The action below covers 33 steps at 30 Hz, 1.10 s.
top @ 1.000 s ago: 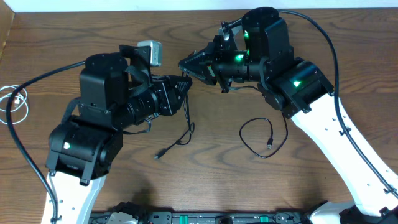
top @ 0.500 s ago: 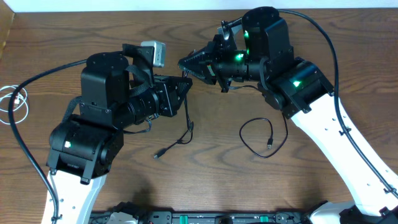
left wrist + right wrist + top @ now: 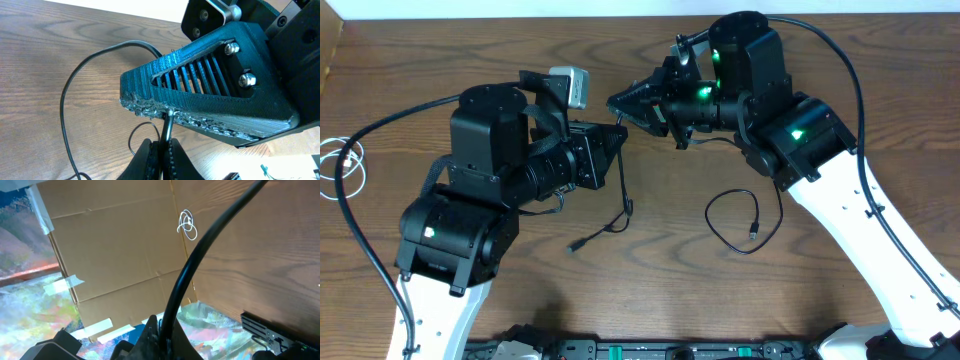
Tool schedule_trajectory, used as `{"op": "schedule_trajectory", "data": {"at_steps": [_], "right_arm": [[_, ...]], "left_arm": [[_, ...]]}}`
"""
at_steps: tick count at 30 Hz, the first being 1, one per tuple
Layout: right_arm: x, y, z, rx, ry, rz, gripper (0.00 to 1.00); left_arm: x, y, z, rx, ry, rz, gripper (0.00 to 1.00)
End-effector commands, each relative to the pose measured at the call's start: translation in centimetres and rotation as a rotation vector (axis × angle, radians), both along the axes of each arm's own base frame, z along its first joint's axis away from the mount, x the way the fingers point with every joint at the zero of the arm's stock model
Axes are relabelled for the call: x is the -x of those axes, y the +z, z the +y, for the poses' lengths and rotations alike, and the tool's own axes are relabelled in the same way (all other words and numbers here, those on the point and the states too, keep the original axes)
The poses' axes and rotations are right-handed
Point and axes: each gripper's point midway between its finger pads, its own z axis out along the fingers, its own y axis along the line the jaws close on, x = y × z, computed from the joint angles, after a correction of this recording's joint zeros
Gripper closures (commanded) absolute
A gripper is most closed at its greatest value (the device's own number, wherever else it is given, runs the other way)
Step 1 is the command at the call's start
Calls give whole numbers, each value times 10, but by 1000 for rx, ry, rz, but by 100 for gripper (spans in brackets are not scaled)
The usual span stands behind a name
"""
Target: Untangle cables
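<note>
Overhead: my left pincer [image 3: 617, 137] and right pincer [image 3: 616, 101] sit close together, tips nearly meeting. A black cable [image 3: 622, 185] drops from the left pincer's tip onto the desk [image 3: 660, 300]. A looped black cable [image 3: 735, 222] lies well apart, under the right arm, and a white cable [image 3: 342, 165] is to the left of the left arm.

Left wrist: fingers pressed together, pinching the black cable just below the right pincer's ribbed finger.

Right wrist: jaws clamped on the black cable, white cable far ahead.
</note>
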Motion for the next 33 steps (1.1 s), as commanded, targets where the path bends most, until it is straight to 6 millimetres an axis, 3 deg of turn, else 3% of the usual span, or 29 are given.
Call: {"op": "schedule_trajectory", "data": {"at_steps": [1, 9, 15, 17, 19, 23, 28, 33], "right_arm": [[1, 2, 0, -3, 7, -2, 98], [-6, -7, -6, 51, -30, -30, 98], [-36, -42, -43, 253, -230, -47, 94], [-43, -55, -62, 325, -303, -24, 86], [-45, -61, -71, 368, -311, -31, 71], [-49, -61, -76, 406, -280, -98, 64], [-47, -66, -81, 464, -242, -152, 29], [-47, -85, -104, 648, -227, -216, 25]], "left_arm": [[-2, 2, 1, -4, 4, -12, 92], [-2, 2, 1, -4, 4, -14, 92], [-18, 0, 19, -71, 123, -49, 92], [-21, 0, 24, -87, 150, -54, 92], [-21, 0, 24, -87, 150, -54, 93], [-21, 0, 24, -87, 150, -55, 93], [-25, 6, 23, -69, 157, -79, 92], [-36, 31, 19, -5, 177, -166, 93]]}}
